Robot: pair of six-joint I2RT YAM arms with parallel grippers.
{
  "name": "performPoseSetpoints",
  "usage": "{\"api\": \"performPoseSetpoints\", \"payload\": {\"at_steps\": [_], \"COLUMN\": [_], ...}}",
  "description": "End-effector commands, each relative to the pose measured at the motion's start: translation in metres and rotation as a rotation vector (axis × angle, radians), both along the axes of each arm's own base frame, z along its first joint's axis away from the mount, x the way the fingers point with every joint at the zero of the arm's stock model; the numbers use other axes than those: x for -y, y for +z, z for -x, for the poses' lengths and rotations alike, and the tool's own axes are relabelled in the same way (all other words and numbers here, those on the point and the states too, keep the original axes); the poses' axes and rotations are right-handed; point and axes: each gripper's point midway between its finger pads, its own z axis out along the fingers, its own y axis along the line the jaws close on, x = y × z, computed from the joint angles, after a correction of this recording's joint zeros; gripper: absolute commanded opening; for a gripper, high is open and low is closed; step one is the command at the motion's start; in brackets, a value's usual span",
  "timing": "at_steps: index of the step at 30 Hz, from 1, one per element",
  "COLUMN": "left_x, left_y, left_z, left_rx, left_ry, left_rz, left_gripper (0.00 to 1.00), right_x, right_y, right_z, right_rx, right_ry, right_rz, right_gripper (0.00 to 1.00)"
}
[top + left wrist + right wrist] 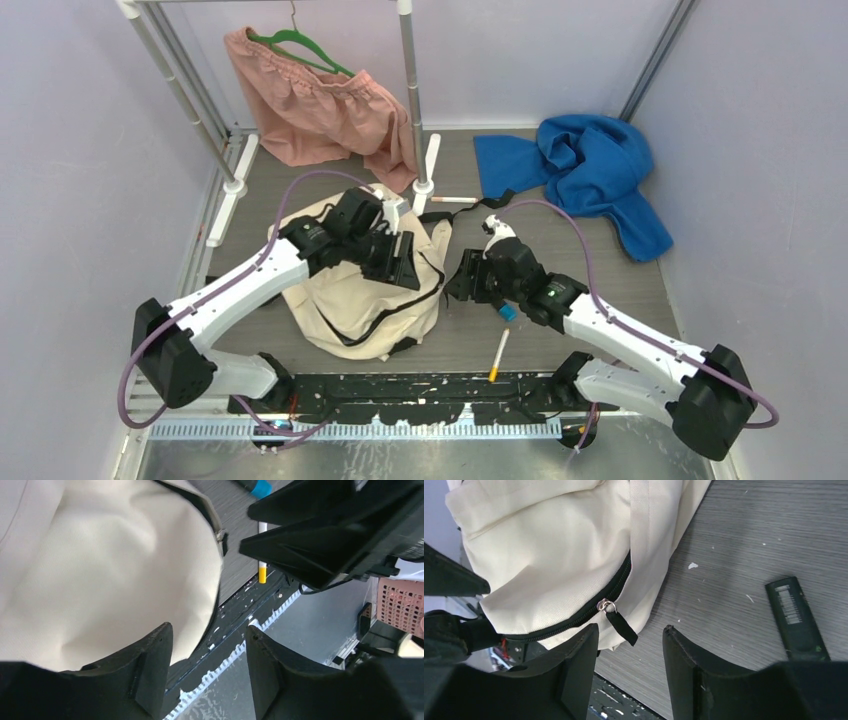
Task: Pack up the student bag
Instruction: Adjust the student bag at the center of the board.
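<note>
The student bag (350,300) sat slumped on the grey table (640,280) between the two arms, just beyond their bases, its visible zipper (574,621) run shut. The left gripper (207,665) hung over the bag's upper side, fingers spread wide and holding nothing. The right gripper (630,660), equally wide and empty, faced the bag's flank with the small black zip pull (620,626) just ahead of the gap between its fingers. A yellow-tipped pen (498,355) and a blue-capped item (507,312) lay loose on the table to the right of the bag, unpacked.

The likely trouble was the pull itself. It is a limp little tab, so closing fingers could miss it or pinch cream fabric instead. Because the bag is soft and nothing was pinning it, a tug on the zip could drag or fold the whole bag rather than open it. The arms were also close together and could foul each other.
</note>
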Motion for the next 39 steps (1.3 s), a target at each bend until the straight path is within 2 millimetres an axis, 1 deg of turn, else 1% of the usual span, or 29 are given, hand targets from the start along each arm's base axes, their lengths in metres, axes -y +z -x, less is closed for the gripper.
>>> {"api": "performPoseSetpoints", "payload": {"at_steps": [1,2,4,6,9,10,14,17,20,21,25,27,28,30,31,32,34,36,39], "left_x": [0.025,0.027,0.029,0.032,0.038,0.039,0.032,0.028,0.026,0.026,0.028,0.03,0.032,0.035,0.037,0.039,0.044,0.048,0.055], "left_y": [0.033,0.033,0.033,0.034,0.03,0.026,0.008,0.01,0.011,0.011,0.009,0.009,0.009,0.013,0.014,0.016,0.019,0.021,0.021], "left_z": [-0.001,0.002,0.005,0.012,0.025,0.028,0.026,0.021,0.017,0.016,0.015,0.015,0.015,0.014,0.014,0.014,0.015,0.014,0.015], "left_rx": [0.099,0.096,0.086,0.07,0.018,0.001,-0.006,0.023,0.045,0.049,0.041,0.038,0.037,0.041,0.044,0.048,0.071,0.103,0.152], "left_ry": [-0.047,-0.053,-0.054,-0.069,-0.103,-0.108,-0.061,-0.035,-0.022,-0.021,-0.024,-0.024,-0.024,-0.023,-0.026,-0.028,-0.03,-0.013,0.019], "left_rz": [0.051,0.051,0.053,0.07,0.099,0.099,0.059,0.05,0.037,0.034,0.03,0.038,0.042,0.058,0.064,0.066,0.058,0.03,-0.019], "left_gripper": [0.54,0.54,0.51,0.47,0.4,0.38,0.31,0.29,0.28,0.28,0.27,0.27,0.27,0.27,0.27,0.28,0.28,0.28,0.28], "right_x": [-0.025,-0.029,-0.033,-0.036,-0.042,-0.042,-0.041,-0.038,-0.032,-0.03,-0.029,-0.029,-0.028,-0.025,-0.024,-0.022,-0.017,-0.013,-0.005], "right_y": [0.018,0.018,0.01,0.005,0.002,0.0,-0.003,0.0,0.001,0.003,0.01,0.014,0.014,0.014,0.016,0.018,0.022,0.028,0.039], "right_z": [0.002,0.004,0.006,0.006,0.008,0.008,0.005,0.006,0.01,0.011,0.022,0.028,0.031,0.032,0.031,0.029,0.022,0.014,-0.004], "right_rx": [-0.032,-0.042,-0.06,-0.065,-0.066,-0.071,-0.075,-0.066,-0.066,-0.067,-0.082,-0.097,-0.109,-0.119,-0.111,-0.099,-0.074,-0.06,-0.06], "right_ry": [0.085,0.11,0.139,0.16,0.202,0.203,0.194,0.187,0.176,0.179,0.213,0.246,0.252,0.249,0.241,0.225,0.185,0.141,0.061], "right_rz": [-0.167,-0.182,-0.178,-0.179,-0.213,-0.215,-0.207,-0.211,-0.195,-0.192,-0.198,-0.196,-0.184,-0.17,-0.167,-0.163,-0.157,-0.168,-0.239], "right_gripper": [0.54,0.54,0.54,0.54,0.47,0.43,0.26,0.14,0.04,0.02,0.01,0.02,0.1,0.37,0.45,0.52,0.55,0.56,0.56]}}
